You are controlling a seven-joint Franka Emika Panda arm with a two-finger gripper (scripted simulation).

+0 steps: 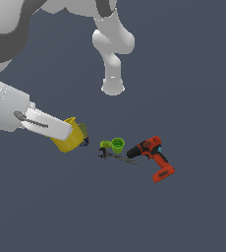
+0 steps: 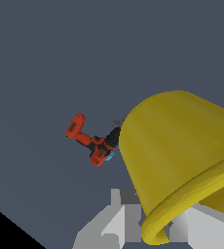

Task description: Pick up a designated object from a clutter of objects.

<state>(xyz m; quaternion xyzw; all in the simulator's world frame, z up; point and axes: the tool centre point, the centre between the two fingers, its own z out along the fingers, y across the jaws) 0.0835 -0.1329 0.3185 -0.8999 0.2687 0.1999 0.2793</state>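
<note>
**Yellow cup in the gripper's hold, tilted beside the clutter**

The gripper point(image 1: 61, 132) is clamping the yellow cup point(image 1: 71, 137) at its rim, and the cup is lying tilted in that hold, its base pointing away from the wrist. In the wrist view the fingers point(image 2: 119, 221) are sitting on either side of the thick rolled rim, with the cup's wall point(image 2: 182, 141) filling most of what lies ahead. Whether the cup is hanging clear of the floor I cannot quite tell from here. Just past the cup an olive can point(image 1: 83, 130) is peeking out, close against it. Farther out from the gripper are the green cup point(image 1: 117, 144), a thin dark tool point(image 1: 116, 157) and, beyond those, the power drill point(image 1: 152, 157). This looks like the lifting stage. The next move is probably calling for a steady rise, keeping the grip firm so the tilted cup is not slipping or nudging the can.
</note>
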